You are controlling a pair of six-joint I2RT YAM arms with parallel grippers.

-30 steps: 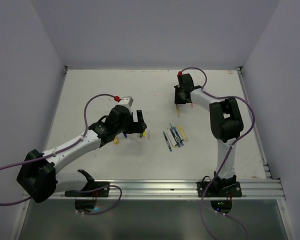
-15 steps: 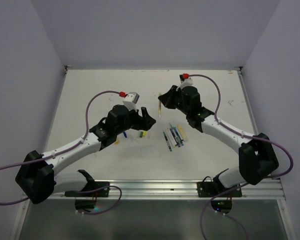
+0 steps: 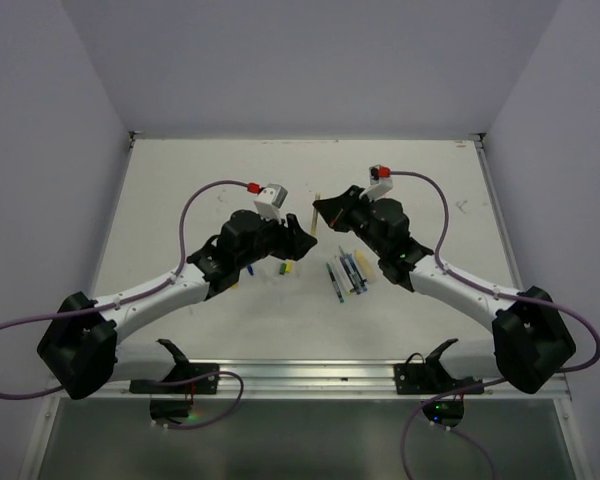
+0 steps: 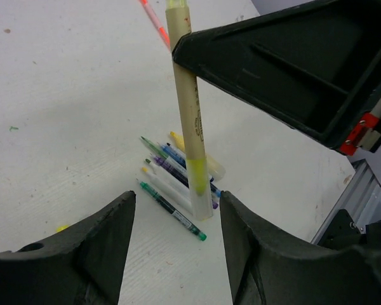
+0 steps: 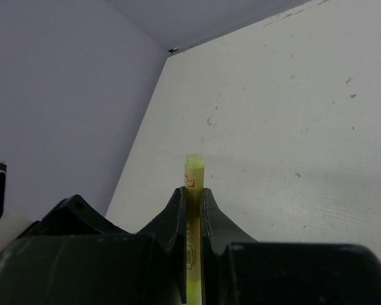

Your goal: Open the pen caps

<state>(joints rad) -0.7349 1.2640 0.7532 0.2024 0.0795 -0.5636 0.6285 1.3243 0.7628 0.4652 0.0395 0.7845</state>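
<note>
The left arm has lifted toward the middle. Its left fingers (image 4: 114,235) have come in from wide apart. They are not clenched yet. They sit on each side of the pen (image 4: 189,114), by its pale cap (image 4: 202,202), and do not touch it.

The right arm has swung in from the back of the tabletop (image 3: 180,180). Its right fingers (image 5: 171,216) are squeezed tight on the pen and hold it up in the air between the two arms. So the cap looks ready to be grabbed and pulled off.

The other pens (image 3: 348,270) lie in a loose pile on the tabletop, near the right arm. No box or cup shows.
</note>
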